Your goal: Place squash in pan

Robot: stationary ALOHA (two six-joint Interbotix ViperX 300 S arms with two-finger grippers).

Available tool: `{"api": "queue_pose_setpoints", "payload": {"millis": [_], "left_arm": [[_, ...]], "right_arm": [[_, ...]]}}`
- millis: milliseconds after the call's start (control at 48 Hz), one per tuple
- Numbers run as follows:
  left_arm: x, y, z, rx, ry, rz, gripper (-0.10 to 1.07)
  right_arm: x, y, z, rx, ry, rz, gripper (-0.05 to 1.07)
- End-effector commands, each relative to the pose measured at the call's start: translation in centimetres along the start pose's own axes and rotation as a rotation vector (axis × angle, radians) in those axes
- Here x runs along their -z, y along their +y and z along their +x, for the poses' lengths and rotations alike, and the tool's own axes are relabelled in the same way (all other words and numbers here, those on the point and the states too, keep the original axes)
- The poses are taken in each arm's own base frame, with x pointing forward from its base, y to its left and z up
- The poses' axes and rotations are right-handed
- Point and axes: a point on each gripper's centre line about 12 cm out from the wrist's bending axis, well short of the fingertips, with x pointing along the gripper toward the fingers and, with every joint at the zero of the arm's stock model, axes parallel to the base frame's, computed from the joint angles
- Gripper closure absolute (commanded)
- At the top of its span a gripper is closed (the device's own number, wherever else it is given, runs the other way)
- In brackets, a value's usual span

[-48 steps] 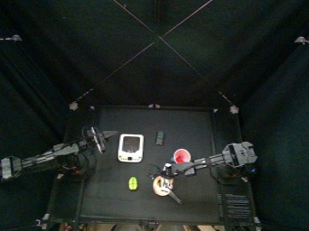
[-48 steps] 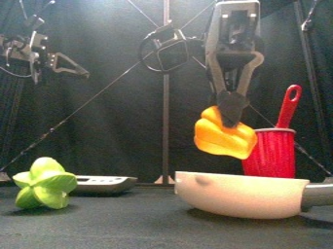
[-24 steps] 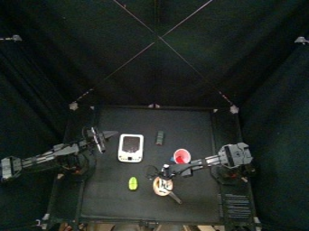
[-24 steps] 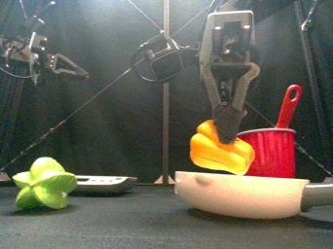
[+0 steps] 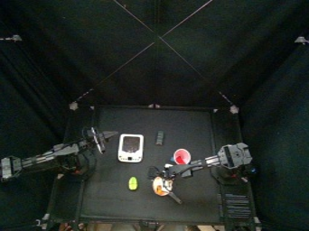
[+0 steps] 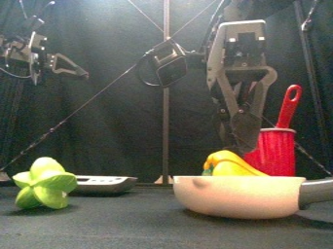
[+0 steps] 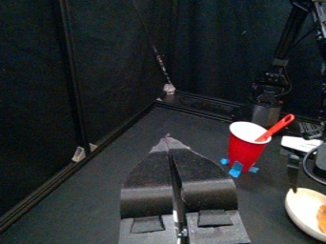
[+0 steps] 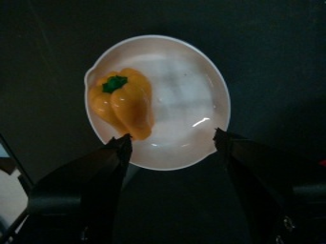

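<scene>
The orange-yellow squash (image 8: 124, 100) with its green stem lies inside the round white pan (image 8: 192, 114), off to one side of the bowl. From the front the squash (image 6: 232, 163) peeks over the pan's rim (image 6: 240, 195). My right gripper (image 6: 242, 136) hangs straight above them, open and empty, and in the right wrist view its fingertips (image 8: 121, 145) frame the pan. Seen from the top, the pan (image 5: 162, 186) sits near the table's front edge. My left gripper (image 7: 173, 152) rests shut at the table's left side (image 5: 99, 140).
A red cup (image 6: 274, 151) holding a red spoon stands just behind the pan. A yellow-green piece (image 6: 43, 183) lies at the front left, and a white rectangular tray (image 5: 132, 147) sits behind it. Curtain poles ring the table.
The squash left my right gripper and dropped into the pan. The right jaws spread wider and now stand empty above it. The left arm has not moved.
</scene>
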Motion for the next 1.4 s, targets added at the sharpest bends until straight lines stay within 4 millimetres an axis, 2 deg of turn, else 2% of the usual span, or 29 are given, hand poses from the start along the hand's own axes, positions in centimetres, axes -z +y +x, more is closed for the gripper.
{"api": "queue_pose_setpoints", "payload": {"millis": [0, 188, 312, 479, 625, 833, 1104, 1375], "left_arm": [[-0.7, -0.2, 0.2, 0.011, -0.021, -0.001, 0.97], [-0.9, -0.2, 0.3, 0.011, -0.035, 0.001, 0.97], [-1.1, -0.2, 0.3, 0.01, -0.044, -0.001, 0.97], [-1.0, -0.2, 0.3, 0.01, -0.041, -0.001, 0.97], [-1.0, -0.2, 0.3, 0.01, -0.041, -0.001, 0.97], [-0.9, -0.2, 0.3, 0.011, -0.04, 0.001, 0.97], [-0.9, -0.2, 0.3, 0.011, -0.04, 0.001, 0.97], [-0.9, -0.2, 0.3, 0.01, -0.04, 0.001, 0.97]], "right_arm": [[-0.2, 0.5, -1.3, -0.007, -0.034, -0.02, 0.04], [0.0, 1.1, -2.0, -0.017, -0.058, -0.036, 0.04], [-0.2, 1.5, -3.5, -0.026, -0.118, -0.06, 0.04], [-0.4, 1.1, -5.2, -0.015, -0.222, -0.027, 0.04], [0.4, 0.8, -5.3, 0.02, -0.283, 0.001, 0.04], [1.1, 2.3, -6.0, -0.014, -0.398, 0.008, 0.04], [1.9, 3.5, -4.9, -0.05, -0.468, -0.001, 0.04], [1.9, 3.5, -4.8, -0.048, -0.48, -0.001, 0.04]]}}
